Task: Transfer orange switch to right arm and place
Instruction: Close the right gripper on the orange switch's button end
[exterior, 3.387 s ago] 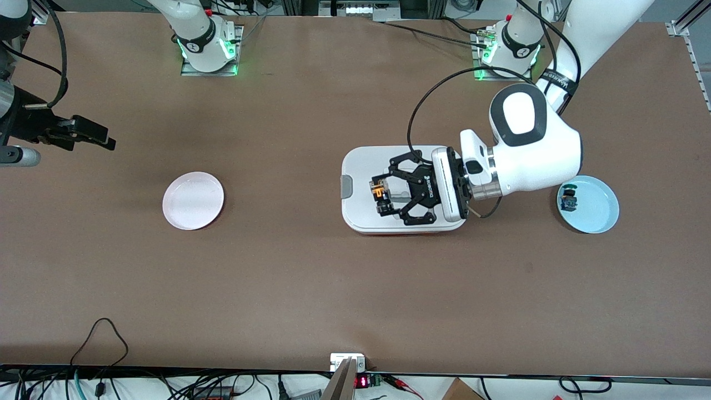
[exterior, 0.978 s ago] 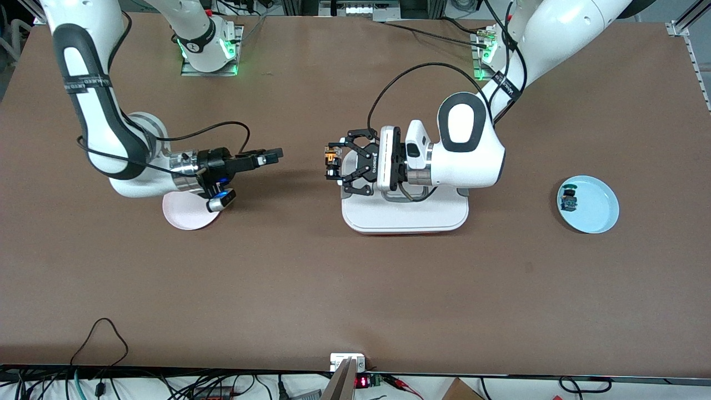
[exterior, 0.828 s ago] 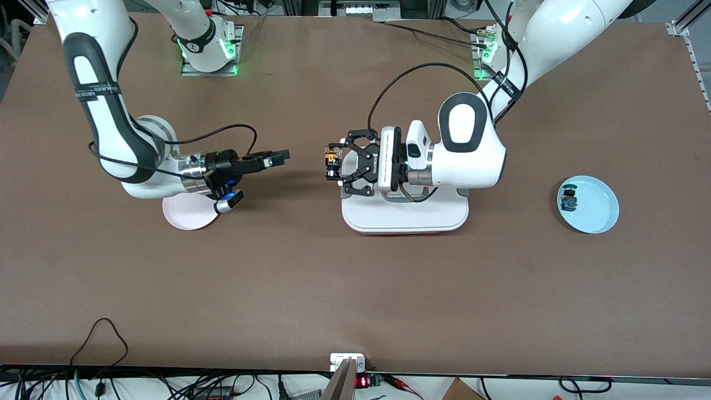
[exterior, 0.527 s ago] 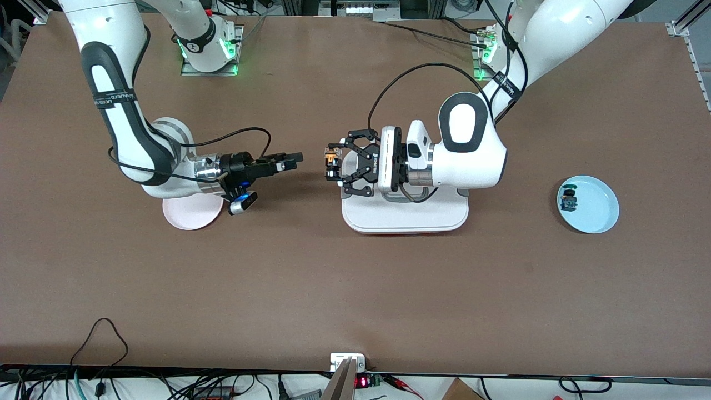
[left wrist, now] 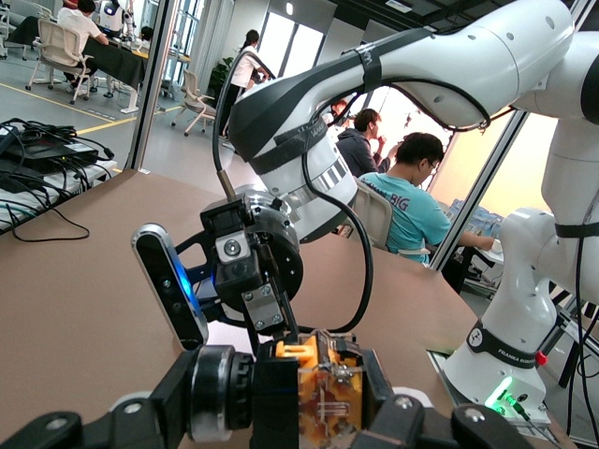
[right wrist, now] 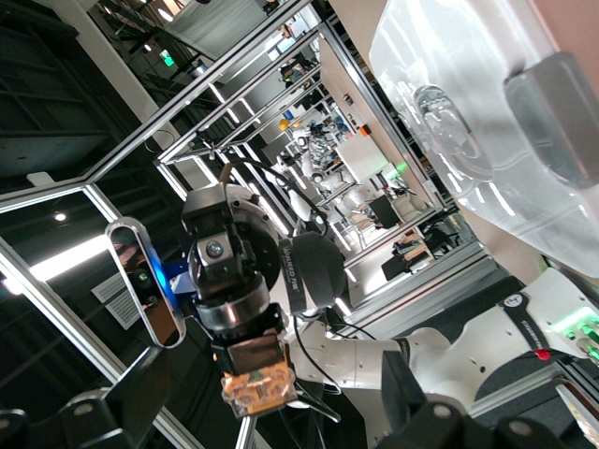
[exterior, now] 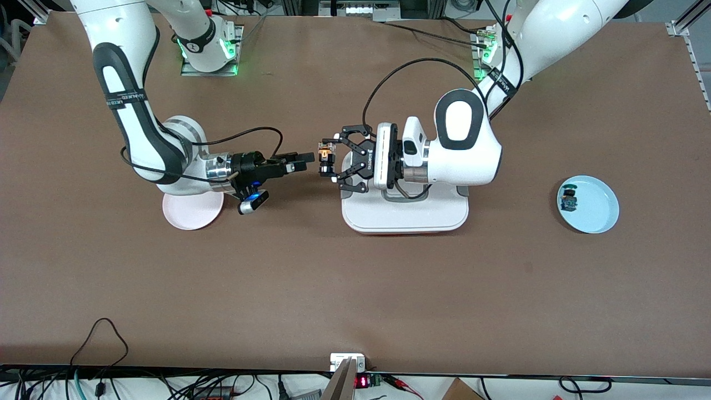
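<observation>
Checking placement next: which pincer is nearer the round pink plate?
Right. The right pincer hangs beside the round pink plate; the left pincer is by the white tray.

Orange switch (exterior: 324, 156), black-bodied, clamped in left hand (exterior: 329, 161) midair.

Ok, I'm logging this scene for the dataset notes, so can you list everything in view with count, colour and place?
orange switch: 1, black with orange cap, held in the air by the left gripper, over the table beside the white tray.
white tray: 1, white, mid-table, under the left arm's wrist.
pink plate: 1, pale pink, toward the right arm's end, partly under that arm.
blue plate: 1, light blue, toward the left arm's end.
blue-green switch: 1, black with blue-green parts, on the blue plate.
table: 1, brown.
left gripper: 1, black, shut on the switch.
right gripper: 1, black, over the table, pointed at the switch, just short of it.
</observation>
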`<action>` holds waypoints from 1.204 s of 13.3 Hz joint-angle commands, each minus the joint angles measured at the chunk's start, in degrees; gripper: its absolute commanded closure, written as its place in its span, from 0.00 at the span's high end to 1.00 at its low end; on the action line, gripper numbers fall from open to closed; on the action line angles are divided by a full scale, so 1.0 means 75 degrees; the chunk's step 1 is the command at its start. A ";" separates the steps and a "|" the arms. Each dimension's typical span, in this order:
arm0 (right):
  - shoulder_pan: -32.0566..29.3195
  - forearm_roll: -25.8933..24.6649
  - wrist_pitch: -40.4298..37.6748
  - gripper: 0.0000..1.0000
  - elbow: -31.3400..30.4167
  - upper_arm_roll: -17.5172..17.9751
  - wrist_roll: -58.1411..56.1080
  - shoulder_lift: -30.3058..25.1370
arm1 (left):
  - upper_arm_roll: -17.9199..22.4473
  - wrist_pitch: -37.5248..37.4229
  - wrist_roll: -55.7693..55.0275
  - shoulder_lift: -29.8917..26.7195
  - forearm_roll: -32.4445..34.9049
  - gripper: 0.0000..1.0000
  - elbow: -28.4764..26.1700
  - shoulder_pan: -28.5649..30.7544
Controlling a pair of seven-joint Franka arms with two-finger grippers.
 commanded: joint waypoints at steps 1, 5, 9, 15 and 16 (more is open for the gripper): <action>0.0106 0.0243 0.0060 1.00 -0.0022 -0.0023 -0.0072 -0.0035 | 0.0019 0.0056 0.0154 -0.0042 -0.0614 0.04 0.0066 -0.0171; 0.0211 0.0243 0.0048 1.00 -0.0022 -0.0023 0.0034 -0.0094 | 0.0019 0.0162 0.0154 -0.0042 -0.0745 0.04 0.0054 -0.0230; 0.0188 0.0208 0.0036 1.00 -0.0010 -0.0035 0.0642 -0.0269 | 0.0031 0.0162 0.0154 -0.0042 -0.0745 0.04 0.0054 -0.0241; 0.0212 0.0208 0.0036 1.00 -0.0010 -0.0035 0.0702 -0.0363 | 0.0019 0.0162 0.0154 -0.0054 -0.0745 0.04 0.0066 -0.0230; 0.0223 0.0208 0.0048 1.00 -0.0021 -0.0035 0.0702 -0.0375 | 0.0019 0.0162 0.0154 -0.0054 -0.0745 0.04 0.0066 -0.0230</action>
